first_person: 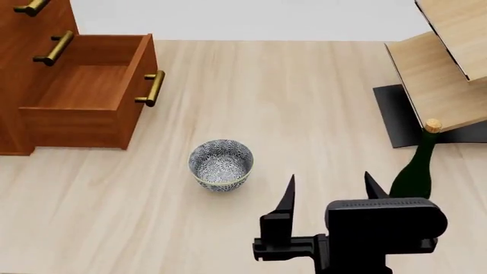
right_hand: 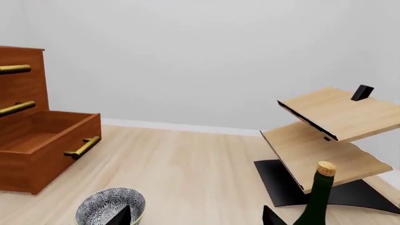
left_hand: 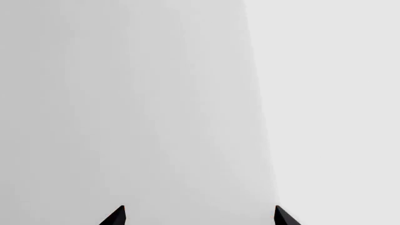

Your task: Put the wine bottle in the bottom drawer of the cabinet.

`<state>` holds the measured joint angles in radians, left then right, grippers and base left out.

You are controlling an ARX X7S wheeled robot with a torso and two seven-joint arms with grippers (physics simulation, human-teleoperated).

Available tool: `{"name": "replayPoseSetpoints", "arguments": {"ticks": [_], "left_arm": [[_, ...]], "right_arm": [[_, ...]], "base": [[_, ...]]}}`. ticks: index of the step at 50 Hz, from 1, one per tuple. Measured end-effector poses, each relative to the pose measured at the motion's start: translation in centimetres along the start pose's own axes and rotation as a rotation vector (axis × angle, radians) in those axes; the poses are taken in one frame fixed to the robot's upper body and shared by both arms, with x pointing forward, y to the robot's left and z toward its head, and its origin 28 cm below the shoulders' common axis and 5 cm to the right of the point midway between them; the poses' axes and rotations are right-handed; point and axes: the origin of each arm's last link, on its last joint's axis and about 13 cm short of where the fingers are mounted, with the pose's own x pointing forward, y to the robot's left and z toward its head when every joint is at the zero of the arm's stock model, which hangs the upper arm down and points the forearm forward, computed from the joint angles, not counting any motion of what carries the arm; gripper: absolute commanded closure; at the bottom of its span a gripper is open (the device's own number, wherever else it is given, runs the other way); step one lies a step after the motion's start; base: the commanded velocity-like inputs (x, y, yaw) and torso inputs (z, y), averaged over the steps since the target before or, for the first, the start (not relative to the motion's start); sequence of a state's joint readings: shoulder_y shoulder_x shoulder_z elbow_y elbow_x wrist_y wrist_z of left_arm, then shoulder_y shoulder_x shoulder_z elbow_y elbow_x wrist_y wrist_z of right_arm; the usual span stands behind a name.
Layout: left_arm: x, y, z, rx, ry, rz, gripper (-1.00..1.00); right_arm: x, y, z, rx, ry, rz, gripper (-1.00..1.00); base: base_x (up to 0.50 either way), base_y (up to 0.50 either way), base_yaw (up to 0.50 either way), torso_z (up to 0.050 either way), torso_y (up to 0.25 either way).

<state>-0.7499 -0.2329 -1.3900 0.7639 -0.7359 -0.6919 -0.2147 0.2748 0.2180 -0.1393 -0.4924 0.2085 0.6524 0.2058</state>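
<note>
On floor by pale rack [first_person: 445, 74]: wine bottle [first_person: 414, 171] upright, just beside black base [first_person: 396, 114]. Right gripper [first_person: 329, 191] spread wide, empty, near bottle, not touching. Left gripper [left_hand: 198, 215] also spread, facing blank grey. Bottom drawer [first_person: 91, 94] of cabinet [first_person: 23, 74] pulled out. Patterned bowl [first_person: 220, 164] between drawer and gripper.

Wine bottle [first_person: 412, 178]: dark green glass, tan cork.
Cabinet [first_person: 19, 68]: reddish-brown wood.
Bottom drawer [first_person: 90, 97]: reddish-brown, brass bar handle.
Bowl [first_person: 220, 164]: white with dense dark blue floral pattern.
Rack [right_hand: 331, 131]: pale wood shelves, black base.
Floor [first_person: 289, 103]: light wood grain.
Right gripper [first_person: 329, 194]: black.
</note>
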Motion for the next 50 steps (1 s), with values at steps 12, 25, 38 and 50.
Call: {"name": "replayPoseSetpoints", "arguments": {"ticks": [12, 25, 38, 50], "left_arm": [[0.0, 0.4, 1.7, -0.076, -0.113, 0.013, -1.00], [0.0, 0.4, 2.1, -0.072, -0.139, 0.011, -1.00], [0.0, 0.4, 2.0, -0.043, -0.131, 0.010, -1.00], [-0.1, 0.5, 1.8, -0.026, -0.126, 0.012, -1.00]], "right_arm": [[0.1, 0.1, 0.0, 0.001, 0.002, 0.000, -1.00], [0.2, 0.1, 0.3, 0.008, -0.009, -0.006, -1.00], [0.2, 0.2, 0.3, 0.009, -0.013, -0.009, -1.00], [0.3, 0.2, 0.2, 0.005, -0.013, -0.015, -1.00]], "base": [[0.00, 0.00, 0.00, 0.000, 0.000], [0.31, 0.12, 0.00, 0.000, 0.000], [0.42, 0.21, 0.00, 0.000, 0.000], [0.26, 0.23, 0.00, 0.000, 0.000]]}}
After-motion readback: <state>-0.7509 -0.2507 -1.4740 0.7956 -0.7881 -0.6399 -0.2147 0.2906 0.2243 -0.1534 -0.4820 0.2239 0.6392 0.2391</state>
